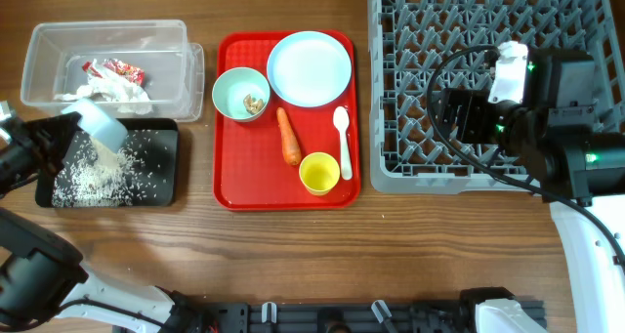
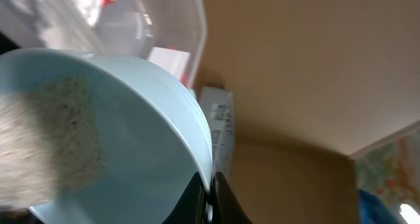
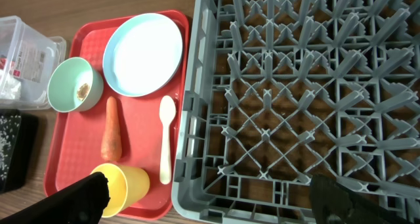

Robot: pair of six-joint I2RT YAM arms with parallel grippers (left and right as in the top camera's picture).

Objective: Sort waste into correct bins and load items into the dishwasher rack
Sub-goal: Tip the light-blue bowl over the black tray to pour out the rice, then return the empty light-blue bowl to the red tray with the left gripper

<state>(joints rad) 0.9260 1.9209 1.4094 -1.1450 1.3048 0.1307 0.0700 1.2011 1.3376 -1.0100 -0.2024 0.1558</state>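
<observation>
My left fingers (image 2: 226,204) pinched the rim of the tilted bowl (image 1: 98,124) over the black tray (image 1: 168,192), with rice (image 1: 93,177) scattered in it. I judged a slow tip best, with the lip inside the tray walls. My right fingers (image 3: 79,198) hung wide apart over the rack (image 1: 439,40).

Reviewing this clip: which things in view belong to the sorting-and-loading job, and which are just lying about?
Job: tipped bowl, rice, black tray, clear tub, wrapper, tissue, carrot, scrap bowl, plate, cup, spoon, rack.
Lying about: red serving tray, wooden table.
</observation>
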